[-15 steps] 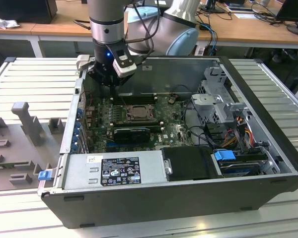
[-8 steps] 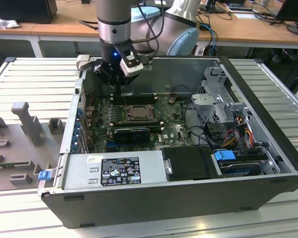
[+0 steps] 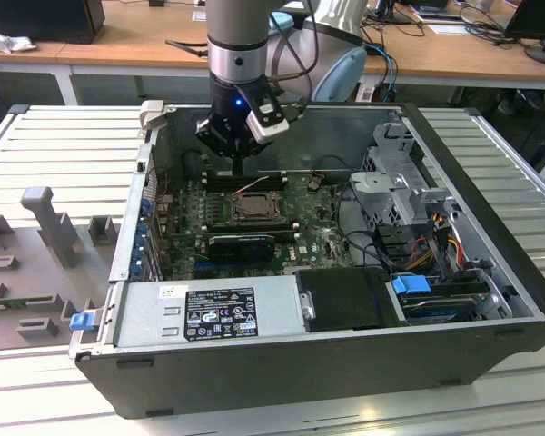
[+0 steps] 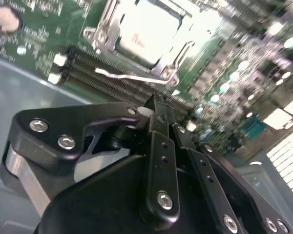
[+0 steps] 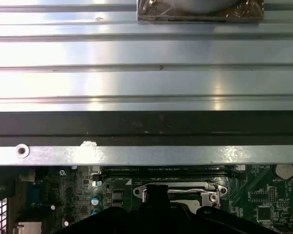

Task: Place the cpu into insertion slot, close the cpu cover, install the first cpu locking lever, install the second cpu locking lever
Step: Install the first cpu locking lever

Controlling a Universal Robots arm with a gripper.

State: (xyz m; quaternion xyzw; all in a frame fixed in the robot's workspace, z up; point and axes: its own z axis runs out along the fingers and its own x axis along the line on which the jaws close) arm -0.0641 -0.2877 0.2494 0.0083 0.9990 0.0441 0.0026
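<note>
The cpu (image 4: 146, 27) lies in the insertion slot (image 3: 252, 207) on the green board, pale metal top up. The cpu cover (image 4: 172, 54) is down around it as a silvery frame. A thin wire locking lever (image 4: 132, 77) runs along the slot's edge, on the side of the long black memory slots. My gripper (image 3: 241, 169) hangs just behind the slot in the exterior view, over the memory slots. Its black fingers (image 4: 158, 141) are shut together with nothing between them, their tips close above the lever. In the first wrist view a fingertip (image 5: 156, 194) overlaps the slot's rim (image 5: 205, 186).
The open computer case (image 3: 490, 182) walls in the board. A power supply (image 3: 209, 313) fills the front, a drive cage (image 3: 395, 168) and cables (image 3: 436, 232) the exterior view's right. A long black card (image 3: 241, 243) lies in front of the slot. The case stands on a ribbed metal table (image 3: 64, 154).
</note>
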